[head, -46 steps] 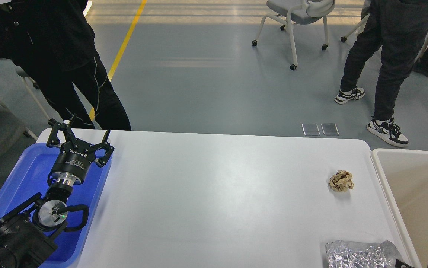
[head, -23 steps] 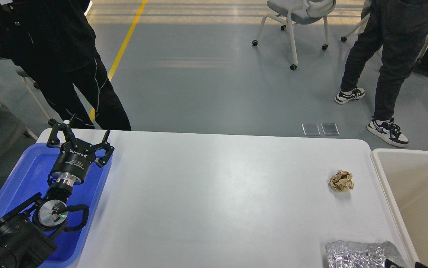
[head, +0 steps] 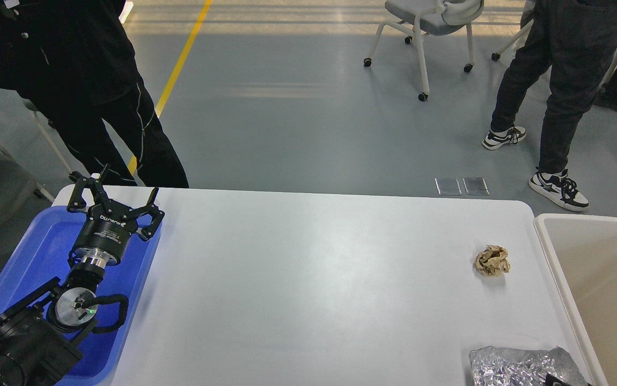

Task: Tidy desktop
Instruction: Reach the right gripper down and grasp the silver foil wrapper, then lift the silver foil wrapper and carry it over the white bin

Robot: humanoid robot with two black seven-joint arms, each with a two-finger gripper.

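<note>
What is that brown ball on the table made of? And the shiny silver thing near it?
The brown ball looks like scrunched kraft paper: dull tan, full of sharp creases. The silver thing looks like crumpled foil or metallised plastic wrap, since it glints and wrinkles finely; which one is unclear. Both lie on the desktop, which looks smooth, white and slightly glossy.

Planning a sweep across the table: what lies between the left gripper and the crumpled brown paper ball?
In the head view, only bare white desktop lies between the open left gripper and the paper ball.

White desktop (head: 308, 279): crumpled paper ball (head: 492, 261), foil wad (head: 523, 366).
</note>
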